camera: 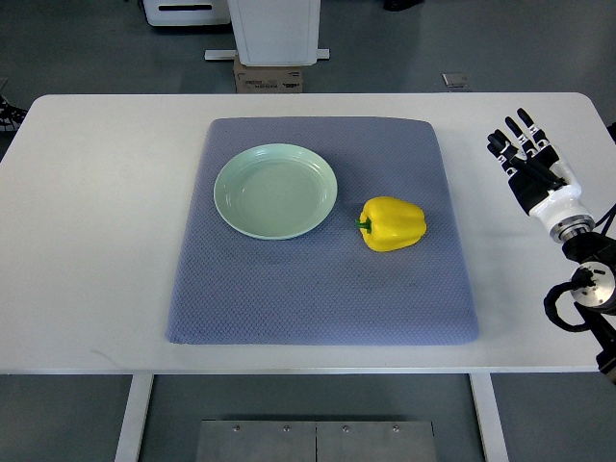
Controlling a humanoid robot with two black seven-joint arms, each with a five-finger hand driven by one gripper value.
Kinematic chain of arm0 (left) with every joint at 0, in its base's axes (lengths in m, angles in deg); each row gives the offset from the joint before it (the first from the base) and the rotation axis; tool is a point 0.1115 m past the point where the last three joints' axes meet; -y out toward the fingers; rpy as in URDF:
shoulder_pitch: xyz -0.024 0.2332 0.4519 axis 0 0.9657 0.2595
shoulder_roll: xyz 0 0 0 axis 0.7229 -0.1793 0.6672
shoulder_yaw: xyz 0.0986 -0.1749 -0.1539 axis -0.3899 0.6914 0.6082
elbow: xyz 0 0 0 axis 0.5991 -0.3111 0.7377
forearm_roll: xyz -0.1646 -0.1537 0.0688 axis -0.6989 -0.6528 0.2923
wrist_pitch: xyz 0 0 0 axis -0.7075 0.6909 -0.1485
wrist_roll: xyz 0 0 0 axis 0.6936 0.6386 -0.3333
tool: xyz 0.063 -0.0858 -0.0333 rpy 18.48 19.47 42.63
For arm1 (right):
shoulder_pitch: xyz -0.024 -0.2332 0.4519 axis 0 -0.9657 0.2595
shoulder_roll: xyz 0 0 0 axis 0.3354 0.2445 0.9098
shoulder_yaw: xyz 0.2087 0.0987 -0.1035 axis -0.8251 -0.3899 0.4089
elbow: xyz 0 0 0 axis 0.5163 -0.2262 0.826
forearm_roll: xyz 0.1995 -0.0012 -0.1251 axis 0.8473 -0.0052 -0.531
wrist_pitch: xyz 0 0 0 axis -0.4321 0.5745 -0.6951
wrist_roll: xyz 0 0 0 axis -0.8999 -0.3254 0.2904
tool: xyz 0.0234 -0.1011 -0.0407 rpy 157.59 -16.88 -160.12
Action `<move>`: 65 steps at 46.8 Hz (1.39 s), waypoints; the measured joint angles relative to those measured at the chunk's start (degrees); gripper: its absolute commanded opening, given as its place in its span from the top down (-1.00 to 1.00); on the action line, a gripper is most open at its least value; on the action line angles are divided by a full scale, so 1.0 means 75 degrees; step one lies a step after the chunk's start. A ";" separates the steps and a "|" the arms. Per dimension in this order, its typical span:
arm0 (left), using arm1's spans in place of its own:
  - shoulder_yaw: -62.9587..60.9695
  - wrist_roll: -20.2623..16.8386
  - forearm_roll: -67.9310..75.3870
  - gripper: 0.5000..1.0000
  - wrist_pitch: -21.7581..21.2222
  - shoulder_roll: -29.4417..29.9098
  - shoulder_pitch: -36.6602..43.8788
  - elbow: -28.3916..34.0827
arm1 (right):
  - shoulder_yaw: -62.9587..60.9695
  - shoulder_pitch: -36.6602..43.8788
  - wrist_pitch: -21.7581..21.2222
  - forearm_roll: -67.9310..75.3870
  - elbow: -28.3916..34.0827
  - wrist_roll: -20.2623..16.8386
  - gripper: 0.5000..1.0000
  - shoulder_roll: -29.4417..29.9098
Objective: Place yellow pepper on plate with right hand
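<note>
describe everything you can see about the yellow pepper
The yellow pepper is bright, glossy and whole, with rounded lobes and a short green stem. It lies on its side on the blue-grey mat, stem pointing toward the pale green plate just to its left, close to the rim but not touching it. Only the mat touches it. The right hand is off to the right over the white table, fingers spread, holding nothing.
</note>
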 measured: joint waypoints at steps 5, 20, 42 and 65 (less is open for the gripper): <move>0.0000 0.0000 0.0001 -1.00 0.0004 0.0000 0.0000 -0.0009 | 0.0000 0.0000 0.0000 0.0000 0.0000 0.0000 -1.00 0.0000; -0.0003 0.0000 -0.0006 -1.00 0.0011 0.0000 0.0001 -0.0008 | -0.0012 -0.0003 0.0000 0.0002 0.0003 -0.0011 -1.00 -0.0009; 0.0001 0.0000 -0.0013 -1.00 -0.0002 0.0000 0.0000 0.0001 | -0.0021 -0.0010 -0.0016 0.0005 -0.0060 -0.0021 -1.00 -0.0016; 0.0000 -0.0001 -0.0008 -1.00 -0.0001 0.0000 0.0000 0.0000 | -0.0030 0.0068 0.0000 0.0004 -0.0301 -0.0011 -1.00 -0.0147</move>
